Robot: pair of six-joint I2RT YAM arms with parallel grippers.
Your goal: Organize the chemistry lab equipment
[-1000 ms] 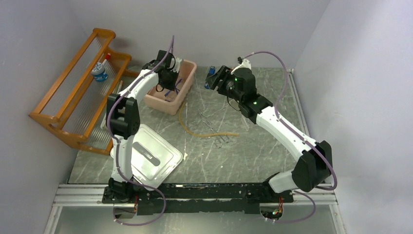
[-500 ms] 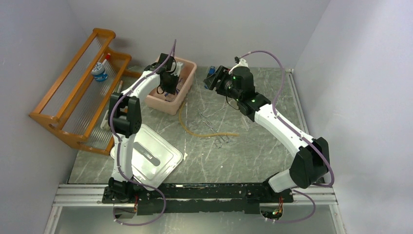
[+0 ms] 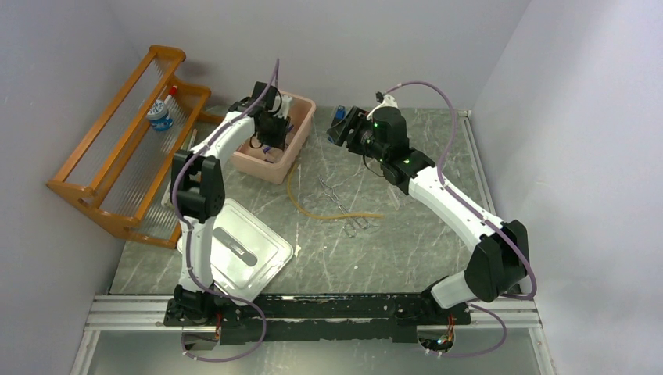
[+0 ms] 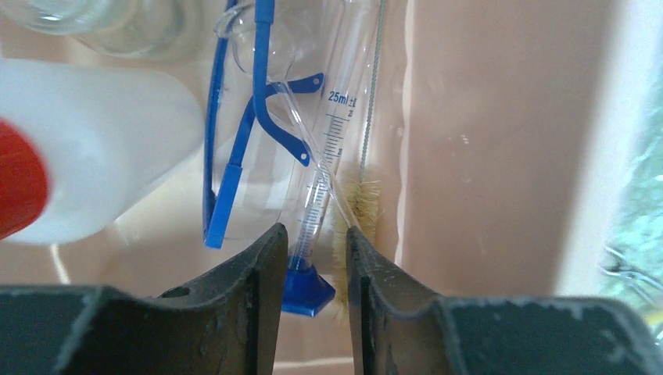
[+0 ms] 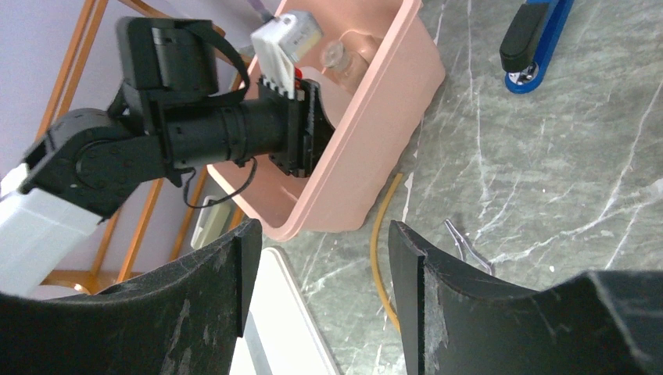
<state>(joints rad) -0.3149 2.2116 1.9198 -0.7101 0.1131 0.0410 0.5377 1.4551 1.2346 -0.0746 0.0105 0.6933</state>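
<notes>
Fingers of my left gripper (image 4: 313, 234) stand slightly parted and pinch nothing. They point down into the pink tub (image 4: 485, 156). In the gap between their tips shows the blue foot of a clear graduated cylinder (image 4: 328, 148), which lies in the tub and runs away from me along one wall. A wire-handled brush (image 4: 361, 205) lies between the cylinder and that wall, its bristles just beside the cylinder's lower end. On the cylinder's other side lies a blue-and-clear plastic piece (image 4: 234, 168) that looks like safety glasses, one of its blue arms ending at the cylinder's edge. Farther that way rests the white squeeze bottle (image 4: 102, 148), on its side, with its red cap at the picture's edge. Clear glassware (image 4: 117, 31) sits at the tub's far end, too blurred to name.

From above, the tub (image 3: 301, 137) stands at the far left of the table (image 3: 375, 250), near the wooden rack (image 3: 117, 156).

My right gripper (image 5: 322, 230) is spread wide and empty. It hangs above the table's far middle and faces the tub. On the table near it, the tan hose (image 3: 336, 215) starts just beside the tub's near corner and curves out toward the middle. The thin metal tools (image 3: 332, 191) lie next to the hose on the bare marble. A blue and black item (image 5: 539, 39), shaped like a stapler, lies on the far side of the table, apart from the tub. The grey-white lid (image 3: 242, 250) lies at the near left.
</notes>
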